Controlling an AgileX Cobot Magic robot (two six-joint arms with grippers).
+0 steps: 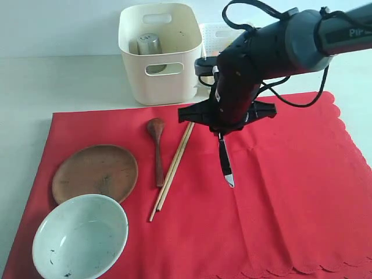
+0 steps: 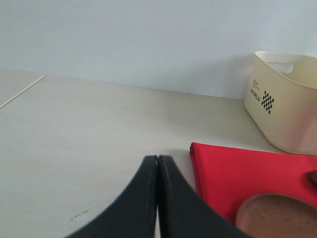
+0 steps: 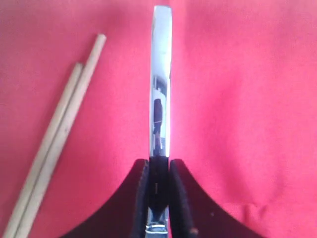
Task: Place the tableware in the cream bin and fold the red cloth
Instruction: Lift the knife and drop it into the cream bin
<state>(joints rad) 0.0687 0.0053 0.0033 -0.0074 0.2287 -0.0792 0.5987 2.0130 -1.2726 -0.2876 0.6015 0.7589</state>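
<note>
Bowl (image 1: 80, 238) front-left on red cloth (image 1: 290, 203); plate (image 1: 95, 172) just behind it.
Right gripper (image 3: 158, 164) clamped on slim steel utensil (image 1: 225, 164) above cloth, near chopsticks (image 1: 172, 172) and spoon (image 1: 157, 148). Left gripper (image 2: 157, 166) pressed together. Cup (image 1: 150, 45) in bin (image 1: 160, 81).

Plate (image 1: 95, 172) lies behind bowl (image 1: 80, 236) on the cloth (image 1: 290, 203), spoon (image 1: 157, 154) and chopsticks (image 1: 172, 171) to their right.
</note>
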